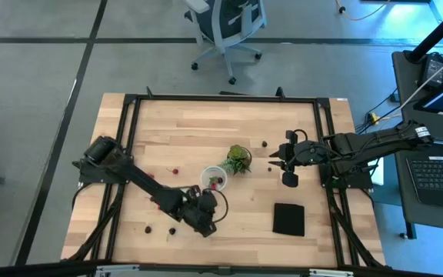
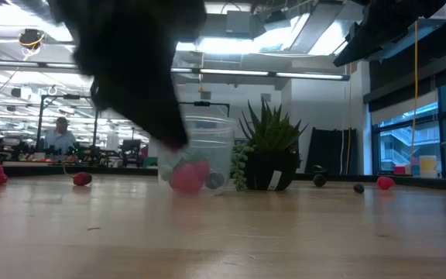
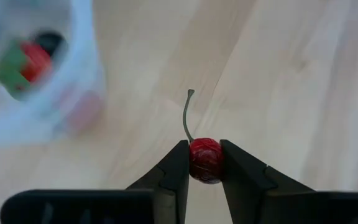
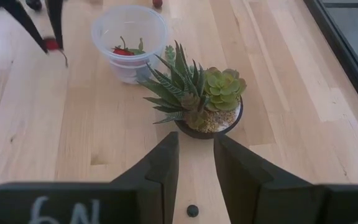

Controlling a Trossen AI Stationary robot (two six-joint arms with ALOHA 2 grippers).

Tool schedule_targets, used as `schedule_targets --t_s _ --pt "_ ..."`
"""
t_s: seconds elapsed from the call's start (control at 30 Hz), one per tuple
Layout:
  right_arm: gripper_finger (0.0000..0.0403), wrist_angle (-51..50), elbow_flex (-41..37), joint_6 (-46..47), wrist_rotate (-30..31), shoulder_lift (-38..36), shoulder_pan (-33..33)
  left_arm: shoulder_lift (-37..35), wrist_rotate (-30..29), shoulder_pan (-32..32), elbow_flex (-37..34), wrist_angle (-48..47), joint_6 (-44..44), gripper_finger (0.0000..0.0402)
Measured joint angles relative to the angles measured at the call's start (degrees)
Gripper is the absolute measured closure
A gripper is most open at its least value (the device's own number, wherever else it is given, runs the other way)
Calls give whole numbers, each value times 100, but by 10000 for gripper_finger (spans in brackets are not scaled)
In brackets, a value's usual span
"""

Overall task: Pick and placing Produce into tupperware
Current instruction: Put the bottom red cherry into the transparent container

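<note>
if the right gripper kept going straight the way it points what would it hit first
Probably the potted succulent plant, straight ahead of the right gripper; the tupperware sits beyond and to one side.

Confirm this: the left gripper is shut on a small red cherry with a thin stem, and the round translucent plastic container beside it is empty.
Not empty. The right wrist view shows the round translucent plastic container already holding red produce. The rest holds: the left gripper is shut on a small red cherry with a thin stem, beside the container.
</note>
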Motion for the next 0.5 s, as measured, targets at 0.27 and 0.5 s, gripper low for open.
schedule_targets --t_s 0.27,0.5 --pt "299 7 0 -4 2 0 1 -1125 -276 253 7 -50 16 326" --pt "299 37 0 -13 2 0 1 -1391 0 976 11 -289 22 333"
